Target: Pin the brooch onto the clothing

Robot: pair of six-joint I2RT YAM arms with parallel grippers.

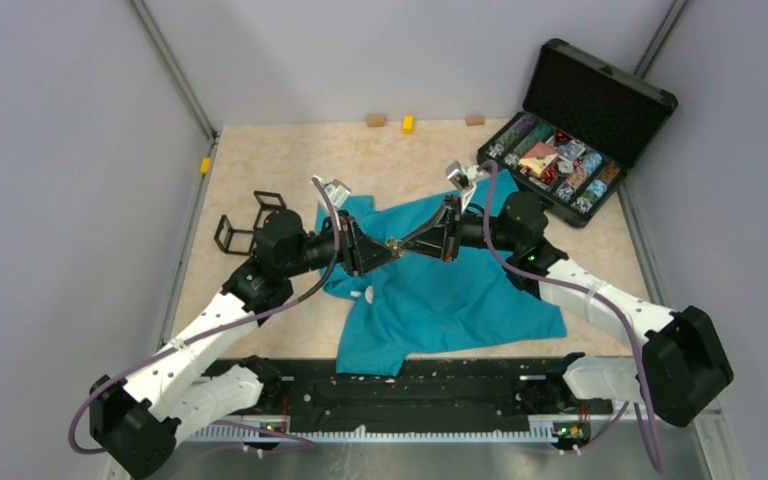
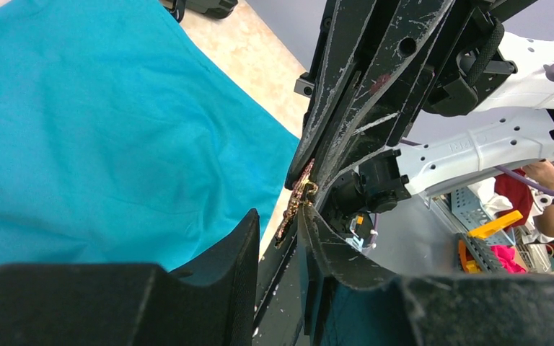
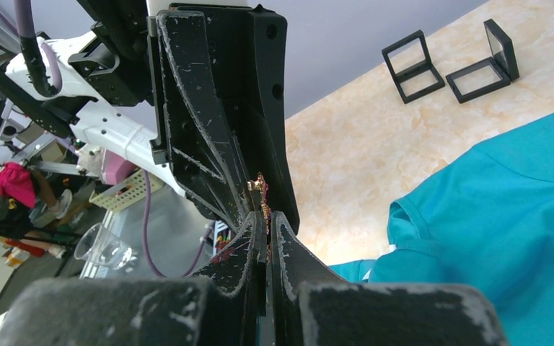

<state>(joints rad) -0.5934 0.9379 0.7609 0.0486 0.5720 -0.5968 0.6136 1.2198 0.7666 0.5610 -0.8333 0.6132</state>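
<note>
Above the middle of the shirt (image 1: pixel 450 295), which lies spread on the surface (image 1: pixel 280 165), the two arms meet tip to tip, clear of the fabric. The right gripper (image 3: pixel 268 220) is clenched on the brooch (image 3: pixel 262 189), its lower end pinched between the jaws and the little gold-and-pink top poking out. The left gripper (image 2: pixel 278 227) has its jaws partly parted around that free end. From where I stand I cannot tell whether they are actually biting on it or only bracketing it. It looks to me like the preparing step: working the brooch between both grippers, probably to get at its pin, before it goes near the cloth. Next, I'd judge, one gripper must hold the brooch steady while it is lowered to the shirt, and the pin has to catch fabric without slipping from so small a grip.
</note>
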